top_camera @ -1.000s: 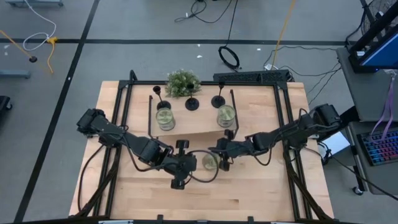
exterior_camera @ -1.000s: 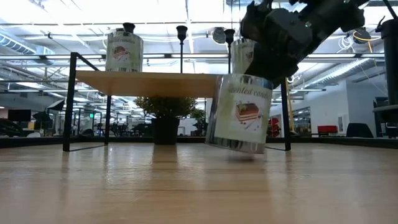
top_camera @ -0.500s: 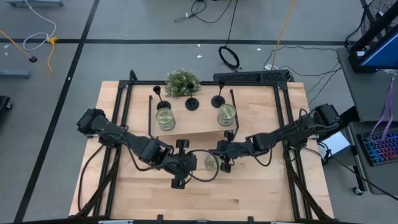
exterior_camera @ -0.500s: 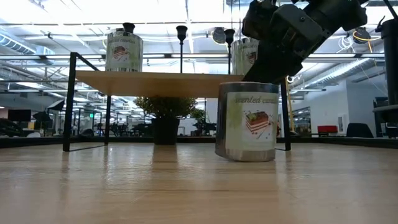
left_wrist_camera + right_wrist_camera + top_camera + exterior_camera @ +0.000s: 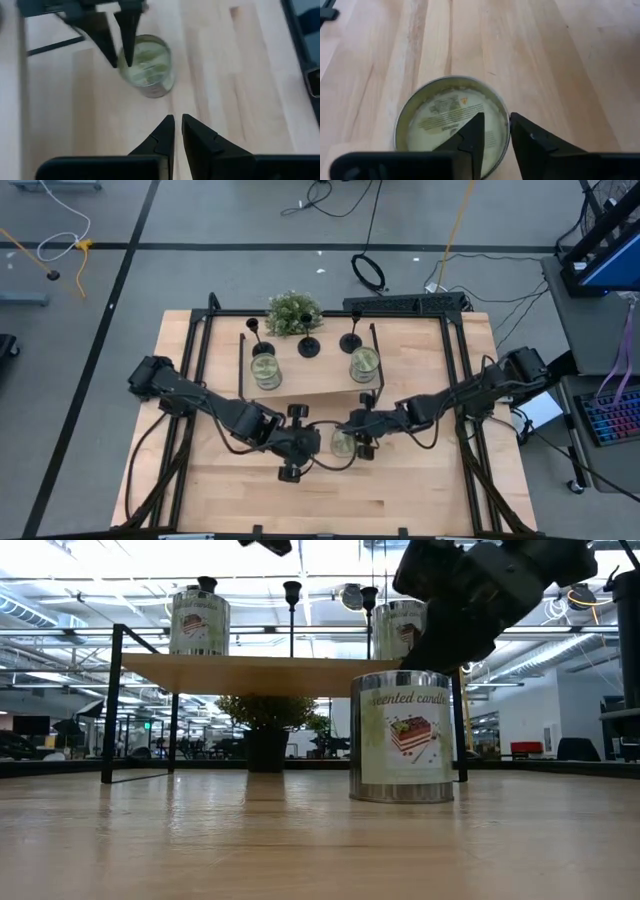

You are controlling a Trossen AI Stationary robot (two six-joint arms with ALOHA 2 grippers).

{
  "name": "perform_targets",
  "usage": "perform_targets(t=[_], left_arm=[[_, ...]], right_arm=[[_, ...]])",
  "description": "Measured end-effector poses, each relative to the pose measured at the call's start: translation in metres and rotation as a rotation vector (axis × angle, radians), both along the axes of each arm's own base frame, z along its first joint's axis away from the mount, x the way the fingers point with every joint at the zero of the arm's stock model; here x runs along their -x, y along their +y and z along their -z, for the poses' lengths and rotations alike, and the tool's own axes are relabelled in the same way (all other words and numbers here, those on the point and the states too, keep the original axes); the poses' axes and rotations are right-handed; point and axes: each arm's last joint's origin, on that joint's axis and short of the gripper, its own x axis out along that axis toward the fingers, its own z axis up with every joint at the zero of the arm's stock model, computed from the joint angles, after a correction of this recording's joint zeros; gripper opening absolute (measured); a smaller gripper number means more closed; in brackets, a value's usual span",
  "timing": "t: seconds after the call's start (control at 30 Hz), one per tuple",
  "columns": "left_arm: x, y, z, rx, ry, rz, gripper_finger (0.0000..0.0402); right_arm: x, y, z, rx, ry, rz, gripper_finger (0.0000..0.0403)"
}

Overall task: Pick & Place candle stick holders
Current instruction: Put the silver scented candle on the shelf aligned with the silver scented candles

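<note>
Left pincer [image 5: 177, 117] hovers nearly closed and empty, beside the silver scented-candle tin [image 5: 402, 737]. A second ago the tin was tilted; now it's flat on the wooden bench [image 5: 420, 490], with the right pincer [image 5: 496, 116] opening, astride its rim. Next: let go and draw the right arm back to the right while the left pincer moves over to the tin.

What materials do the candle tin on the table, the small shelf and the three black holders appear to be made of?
Candle tin: likely metal, its sides shiny and reflective, with a printed paper-like label. Shelf: a pale wood board with visible grain on a thin black frame, probably metal. Candle stick holders: matte black without shine; metal or plastic, I cannot tell.
</note>
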Motion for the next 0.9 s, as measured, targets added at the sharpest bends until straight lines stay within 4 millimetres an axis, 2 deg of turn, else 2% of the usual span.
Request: perform_targets(t=[0.17,0.47,0.57,0.73,0.9], left_arm=[[-0.017,-0.007,0.02,0.018,0.019,0.119,0.0051],[-0.053,-0.016,0.049,-0.049,-0.115,0.307,0.0146],[-0.066,-0.015,0.059,-0.058,-0.166,0.315,0.0163],[-0.081,-0.003,0.082,-0.05,-0.136,0.25,0.0157],[-0.086,0.012,0.089,0.016,-0.102,0.128,0.0129]], right_arm=[[0.007,0.007,-0.008,0.017,-0.005,-0.04,0.0104],[0.032,0.017,-0.036,0.006,-0.031,-0.101,0.0118],[0.045,0.019,-0.043,-0.003,0.008,-0.11,0.0113],[0.065,0.021,-0.049,-0.028,0.085,-0.098,0.01],[0.073,0.025,-0.043,-0.034,0.095,-0.114,0.0092]])
